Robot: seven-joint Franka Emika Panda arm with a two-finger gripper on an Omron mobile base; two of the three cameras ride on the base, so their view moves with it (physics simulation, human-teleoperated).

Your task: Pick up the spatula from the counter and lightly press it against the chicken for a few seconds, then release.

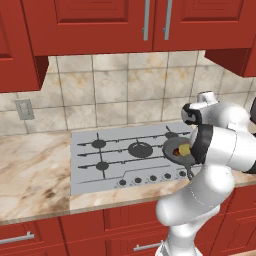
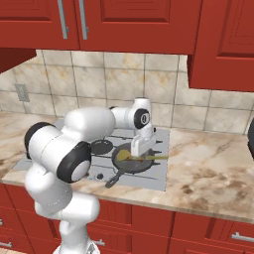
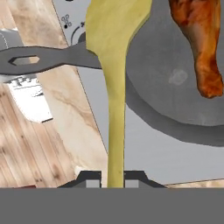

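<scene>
- The claw is shut tight on the thin end of the yellow wooden spatula. One dark finger sits on each side of the stick.
- The spatula points away from the claw. Its wide flat end is up over the edge of the grey pan, right where the pan's long handle starts.
- The chicken is a brown leg lying inside the pan. In the hand view it is off to one side of the spatula's flat end, with a strip of bare pan between them. They do not touch there.
- From the right base view, the claw hangs low over the pan, and the spatula sticks out sideways across it.
- The pan sits on the grey stove, at the front on the right side. The stove has black burners and a row of round knobs.
- The stove is set in a light stone counter. Red cupboards hang above it.
- The white arm bends in front of the pan in the left base view and hides part of it.
</scene>
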